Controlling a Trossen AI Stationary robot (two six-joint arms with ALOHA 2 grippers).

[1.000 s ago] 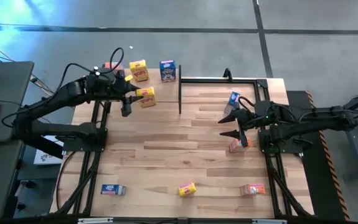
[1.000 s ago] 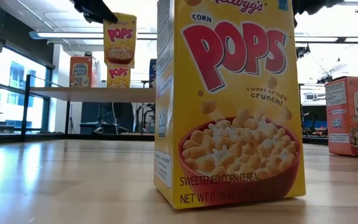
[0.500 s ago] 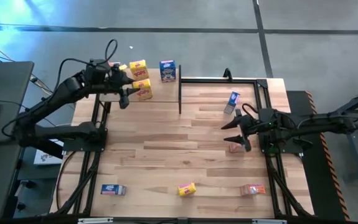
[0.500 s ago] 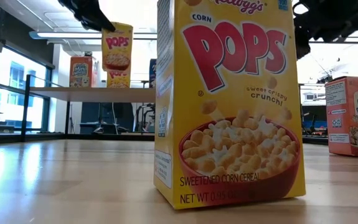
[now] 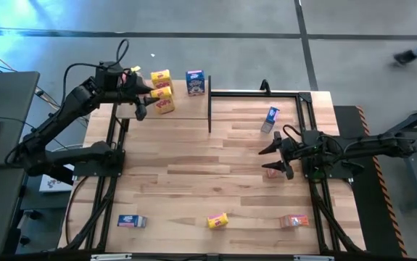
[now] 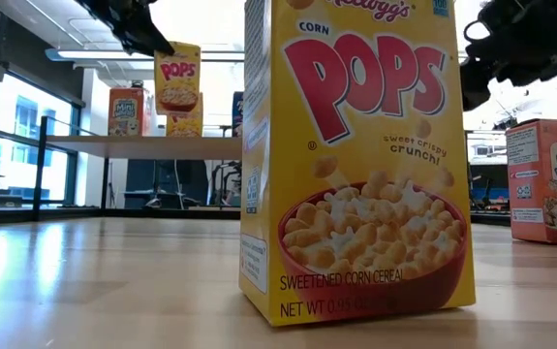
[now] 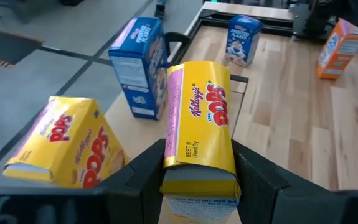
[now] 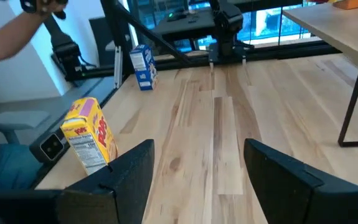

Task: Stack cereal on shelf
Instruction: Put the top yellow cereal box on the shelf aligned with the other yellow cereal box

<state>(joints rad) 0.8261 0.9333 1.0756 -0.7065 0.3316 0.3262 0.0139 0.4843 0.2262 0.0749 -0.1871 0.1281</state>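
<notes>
Left claw (image 7: 198, 177) grips yellow box (image 7: 199, 124) (seemingly over shelf (image 5: 186, 106))

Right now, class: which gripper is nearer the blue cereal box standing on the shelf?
Left. The left gripper is beside the blue cereal box on the shelf; the right gripper hovers far off.

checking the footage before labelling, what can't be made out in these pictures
- Low view: the big yellow cardboard Corn Pops box up close hides most of the table and shelf behind it.
- High view: the orange-red box sits partly under the right tool.
- Left wrist view: the held yellow box's bottom is hidden between the left tool's fingers.
</notes>
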